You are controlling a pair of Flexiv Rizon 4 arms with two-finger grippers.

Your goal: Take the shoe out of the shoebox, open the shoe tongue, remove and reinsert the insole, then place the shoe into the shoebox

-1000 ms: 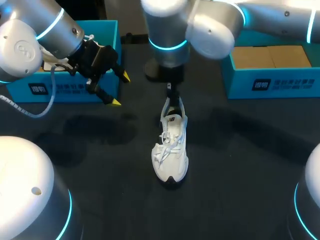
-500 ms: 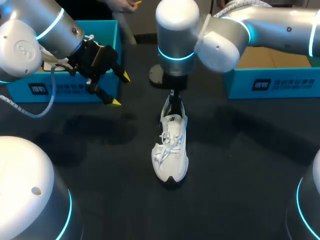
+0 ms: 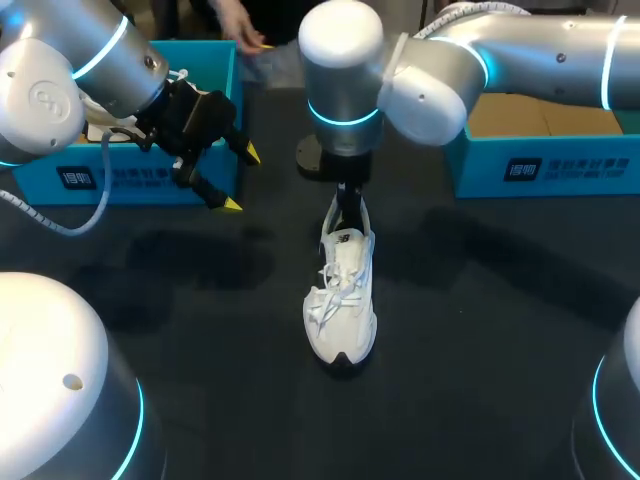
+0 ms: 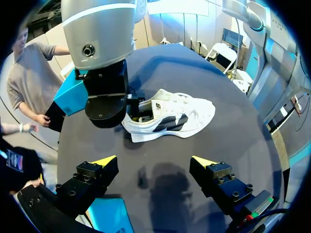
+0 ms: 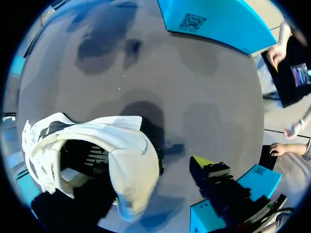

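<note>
In the head view, the white shoe (image 3: 342,300) is seen upright on the dark matte table (image 3: 480,330), laces (image 3: 335,290) loose, with the right gripper (image 3: 348,205) set at its heel opening; whether it is clamped cannot be told. The left gripper (image 3: 240,180) is held spread and empty beside a teal shoebox (image 3: 130,180). In the left wrist view, a smooth upper with black stripes is shown, well ahead. In the right wrist view, the padded heel collar (image 5: 133,150) looks pliable: it could be folded, or the light shoe dragged, by a sideways pull.

dark table (image 3: 200,330) bears a white shoe (image 3: 342,300), left box (image 3: 130,180), seemingly right box (image 3: 560,170).
</note>
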